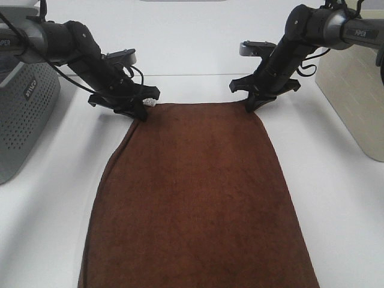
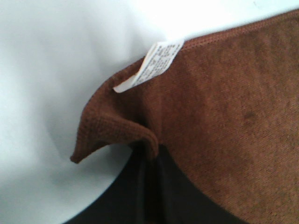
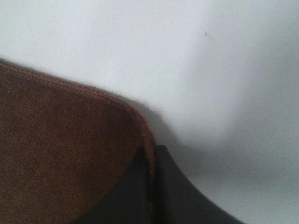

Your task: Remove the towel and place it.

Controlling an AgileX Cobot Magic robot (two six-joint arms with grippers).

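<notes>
The dark brown towel (image 1: 195,198) lies spread flat on the white table, running from the far middle down past the near edge of the exterior high view. My left gripper (image 1: 143,108) is shut on its far left corner, beside the small white label (image 1: 150,103). In the left wrist view the towel (image 2: 224,107) is pinched and puckered at the fingers (image 2: 149,186), with the label (image 2: 154,65) beside them. My right gripper (image 1: 252,105) is shut on the far right corner. The right wrist view shows the towel (image 3: 60,154) clamped between dark fingers (image 3: 159,186).
A grey perforated basket (image 1: 24,114) stands at the left edge. A beige perforated bin (image 1: 360,96) stands at the right edge. The white table (image 1: 336,216) shows on both sides of the towel.
</notes>
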